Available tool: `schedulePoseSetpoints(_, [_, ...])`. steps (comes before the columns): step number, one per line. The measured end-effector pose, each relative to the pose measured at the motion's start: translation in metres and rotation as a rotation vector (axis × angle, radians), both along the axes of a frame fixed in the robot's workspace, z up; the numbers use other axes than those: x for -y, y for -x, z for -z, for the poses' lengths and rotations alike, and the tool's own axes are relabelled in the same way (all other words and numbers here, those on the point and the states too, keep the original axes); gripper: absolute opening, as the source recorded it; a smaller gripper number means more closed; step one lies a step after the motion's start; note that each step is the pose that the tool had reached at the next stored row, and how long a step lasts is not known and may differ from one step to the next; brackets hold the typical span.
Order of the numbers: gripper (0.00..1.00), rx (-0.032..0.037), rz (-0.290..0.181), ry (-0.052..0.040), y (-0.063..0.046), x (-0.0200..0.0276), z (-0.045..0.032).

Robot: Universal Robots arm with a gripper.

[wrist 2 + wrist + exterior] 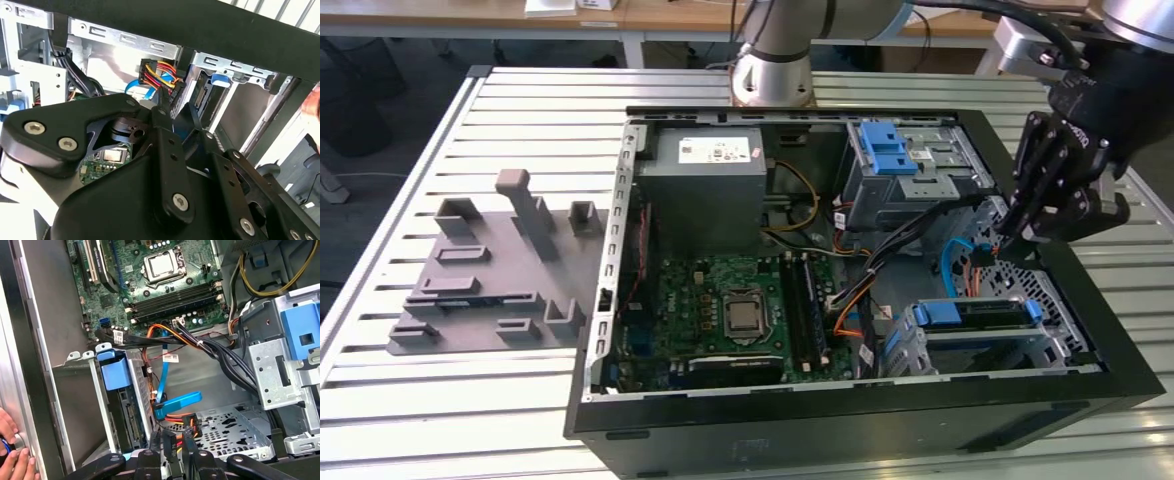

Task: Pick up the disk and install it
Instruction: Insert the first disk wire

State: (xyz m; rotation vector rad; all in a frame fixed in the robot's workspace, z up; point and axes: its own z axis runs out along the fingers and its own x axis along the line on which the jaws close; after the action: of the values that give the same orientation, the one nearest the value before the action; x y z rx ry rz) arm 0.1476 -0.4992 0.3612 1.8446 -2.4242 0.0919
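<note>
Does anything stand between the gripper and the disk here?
Partly. The disk sits in its metal cage inside the case. The gripper hangs near it, and a blue cable and a wire plug crowd the space beside the cage.

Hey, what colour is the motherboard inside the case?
The motherboard is green, clearest in the exterior view.

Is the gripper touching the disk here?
Apart. In the exterior view the gripper hangs clear of the disk, with a stretch of perforated panel showing in the gap between them.
</note>
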Motion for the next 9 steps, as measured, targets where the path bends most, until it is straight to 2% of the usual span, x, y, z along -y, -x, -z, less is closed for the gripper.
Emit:
schedulePoseSetpoints(6, [0.31,0.0,0.006,0.0022,-0.001,-0.0021,0.0034])
schedulePoseSetpoints(9, [0.31,0.0,0.008,0.0108,-0.0013,-0.0023,0.0054])
